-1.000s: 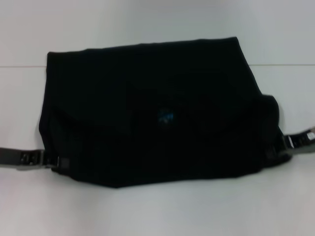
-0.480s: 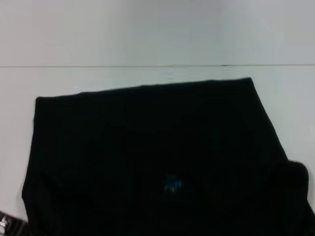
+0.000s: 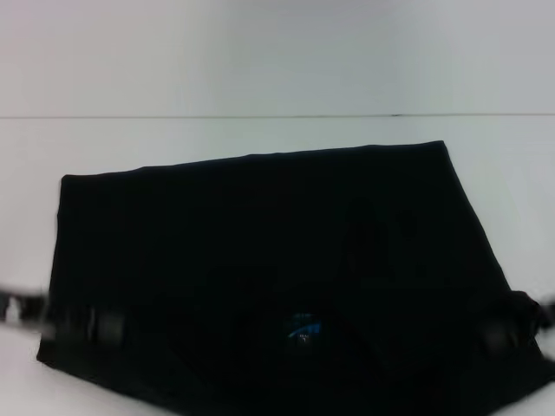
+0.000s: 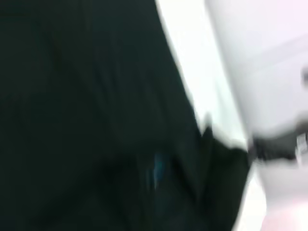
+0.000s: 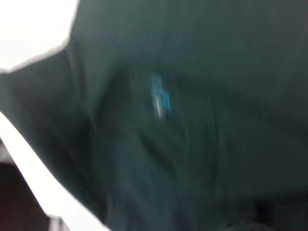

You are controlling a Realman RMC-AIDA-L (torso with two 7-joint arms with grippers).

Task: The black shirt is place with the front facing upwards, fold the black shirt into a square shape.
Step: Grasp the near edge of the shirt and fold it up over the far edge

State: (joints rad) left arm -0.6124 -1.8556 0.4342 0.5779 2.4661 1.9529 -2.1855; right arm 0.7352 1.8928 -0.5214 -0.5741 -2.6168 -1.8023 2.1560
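Both grippers, left (image 3: 82, 322) and right (image 3: 512, 328), flank the shirt (image 3: 260, 251) at its near corners, probably to carry that edge; you cannot tell how the jaws stand.

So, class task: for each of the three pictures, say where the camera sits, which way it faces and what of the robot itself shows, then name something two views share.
Head view: on the robot's head, looking forward and down at the black shirt on the white table; left gripper and right gripper at the shirt's near corners.
Left wrist view: on the left arm, across the shirt toward the right gripper.
Right wrist view: on the right arm, close over the cloth; no fingers show.
Shared: the blue neck label, in all three.
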